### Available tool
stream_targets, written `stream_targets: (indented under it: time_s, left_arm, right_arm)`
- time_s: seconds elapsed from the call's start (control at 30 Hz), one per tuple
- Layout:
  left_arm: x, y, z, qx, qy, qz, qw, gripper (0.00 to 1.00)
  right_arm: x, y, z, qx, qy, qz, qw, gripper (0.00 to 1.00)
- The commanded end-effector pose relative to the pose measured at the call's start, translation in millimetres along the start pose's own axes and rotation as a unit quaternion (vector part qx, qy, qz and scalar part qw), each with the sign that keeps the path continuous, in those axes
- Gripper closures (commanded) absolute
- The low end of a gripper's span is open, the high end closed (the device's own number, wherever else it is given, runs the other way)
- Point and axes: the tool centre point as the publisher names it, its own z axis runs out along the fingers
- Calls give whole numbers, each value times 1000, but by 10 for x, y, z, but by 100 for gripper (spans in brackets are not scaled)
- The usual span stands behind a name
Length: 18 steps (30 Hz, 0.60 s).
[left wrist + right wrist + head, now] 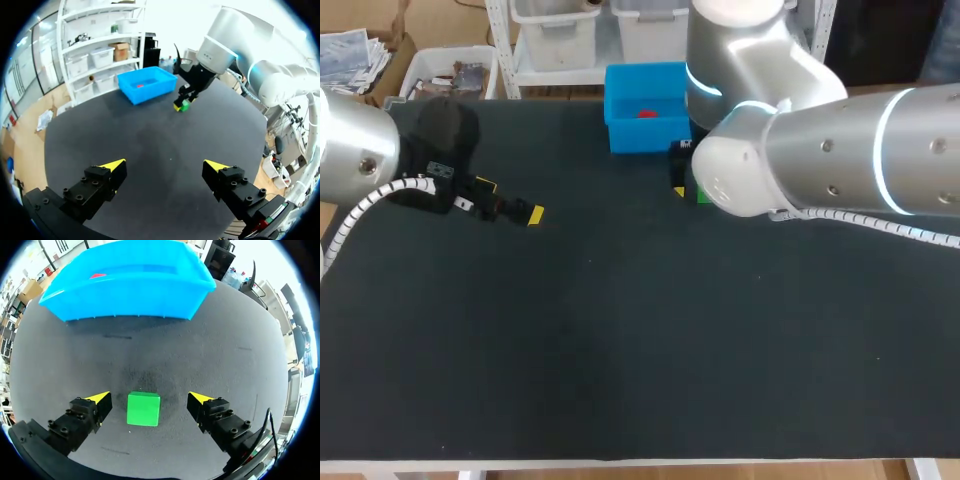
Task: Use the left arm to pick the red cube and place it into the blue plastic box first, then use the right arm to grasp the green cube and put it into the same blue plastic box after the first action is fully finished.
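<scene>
Step 1 looks done: red cube point(647, 113) lies in blue box point(640, 137) at table's point(620, 350) far edge, mid. Green cube point(143, 409) sits on dark matte top nr box front, btw R jaws, which are spread and not touching, prob. lined up to pinch. L jaws apart, empty, nr left edge, out of R's way.

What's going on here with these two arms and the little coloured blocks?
Two robot arms are putting cubes into a blue plastic box. The red cube already lies inside it. The right gripper is down over the green cube, which sits on the black table close to the box; its fingers stand open on either side of the cube, not touching it. The left gripper hangs open and empty off to the left.
</scene>
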Motion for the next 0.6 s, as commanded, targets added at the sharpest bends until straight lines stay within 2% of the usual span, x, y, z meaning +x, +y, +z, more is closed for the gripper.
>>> stream_targets:
  time_s: [0.03,0.07,0.1,0.13,0.6]
  left_arm:
    - [8,13,0,2,-2,1,1000,0]
    - [8,13,0,2,-2,1,1000,0]
    - [8,13,0,2,-2,1,1000,0]
    - [8,13,0,2,-2,1,1000,0]
    - [8,13,0,2,-2,1,1000,0]
  right_arm:
    - [-23,5,21,0,0,0,1000,17]
    - [-28,8,24,0,-1,0,1000,60]
    - [-32,11,26,0,-1,-1,1000,92]
    - [-36,13,28,0,-2,-1,1000,100]
    - [-19,-20,-14,-2,-5,4,1000,100]
